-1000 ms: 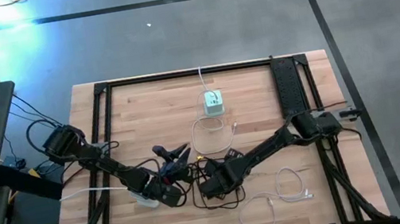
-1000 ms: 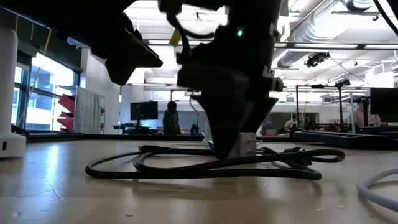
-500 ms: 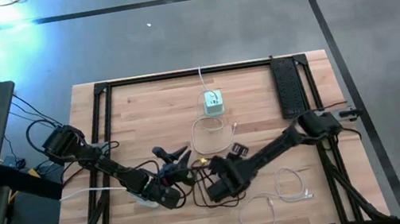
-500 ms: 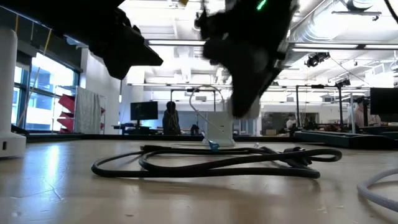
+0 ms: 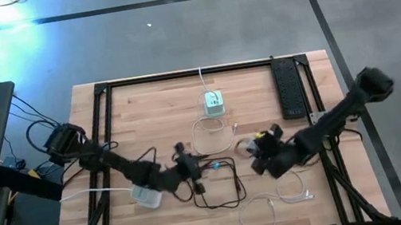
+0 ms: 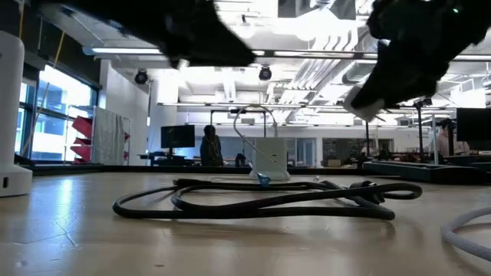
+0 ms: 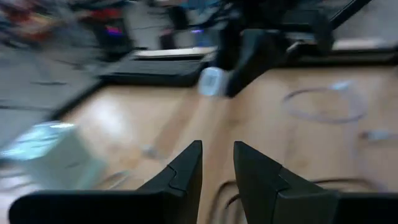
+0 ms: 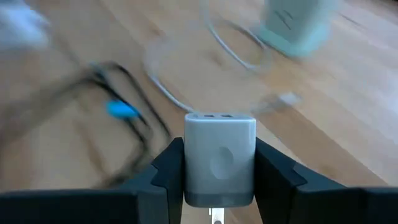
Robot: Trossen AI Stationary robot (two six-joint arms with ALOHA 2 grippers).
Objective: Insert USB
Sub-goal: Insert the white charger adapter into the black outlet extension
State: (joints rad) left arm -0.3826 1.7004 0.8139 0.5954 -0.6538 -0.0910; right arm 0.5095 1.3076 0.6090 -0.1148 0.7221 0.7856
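Observation:
My right gripper (image 8: 219, 149) is shut on a white USB charger block (image 8: 219, 134) whose two ports (image 8: 219, 117) face away from the wrist. It hangs over the table's right half (image 5: 260, 153). My left gripper (image 5: 193, 168) hovers left of it; its fingers (image 7: 186, 168) stand a little apart with nothing between them. A black cable (image 5: 222, 186) lies coiled on the wood below it, with its blue-tipped plug (image 5: 210, 165) resting flat. A pale green socket cube (image 5: 214, 104) stands farther back. My right gripper pinches the charger's two side faces (image 8: 190, 163) between its two fingers, the port end sticking out past the fingertips. The fingers slant down from the table's right side toward its left. The charger (image 6: 360, 102) is lifted clear of the table.
A white cable (image 5: 208, 133) loops in front of the socket cube, and another white cable (image 5: 277, 197) lies near the front right. A black power strip (image 5: 289, 86) lies at the back right. A white block (image 5: 147, 196) sits under the left arm. People stand far behind the table.
My right gripper has risen from the black cable coil with the charger and has carried it toward the table's right edge, well clear of the wood. My left gripper has moved toward the right, over the coil. The black cable has stayed on the table.

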